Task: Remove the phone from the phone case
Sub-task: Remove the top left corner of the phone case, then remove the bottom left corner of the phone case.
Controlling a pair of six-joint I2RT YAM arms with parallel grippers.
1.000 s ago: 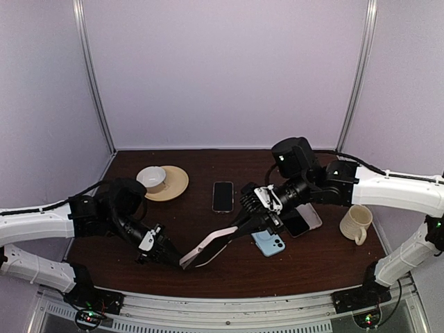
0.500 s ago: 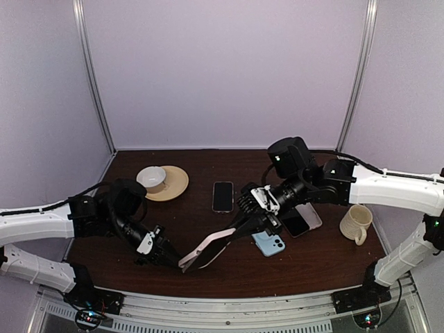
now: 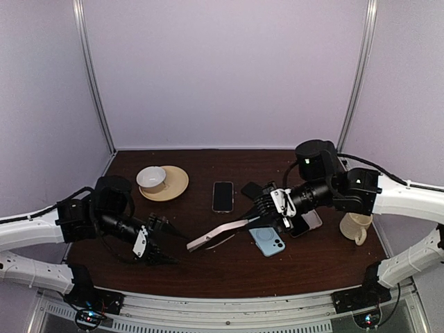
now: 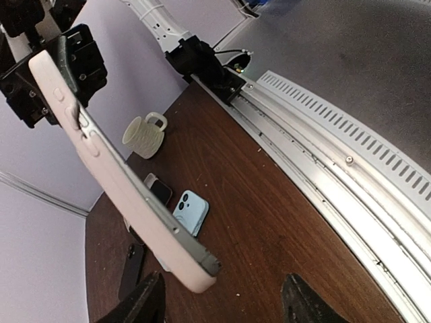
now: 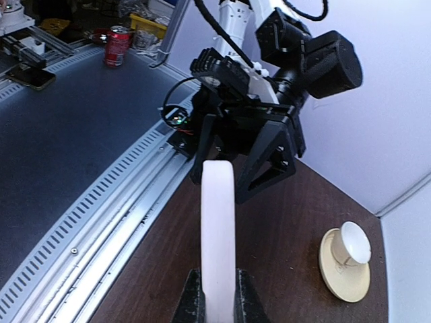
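Clamping the phone case (image 3: 218,231), right end effector (image 3: 261,218) faces left end effector (image 3: 164,244), spread, nearby.

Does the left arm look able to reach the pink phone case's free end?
Likely yes: the open left gripper faces the pink phone case with nothing between; the right gripper holds its other end.

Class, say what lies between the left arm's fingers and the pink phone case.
Only bare table shows between the fingers and the phone case, in the top view.
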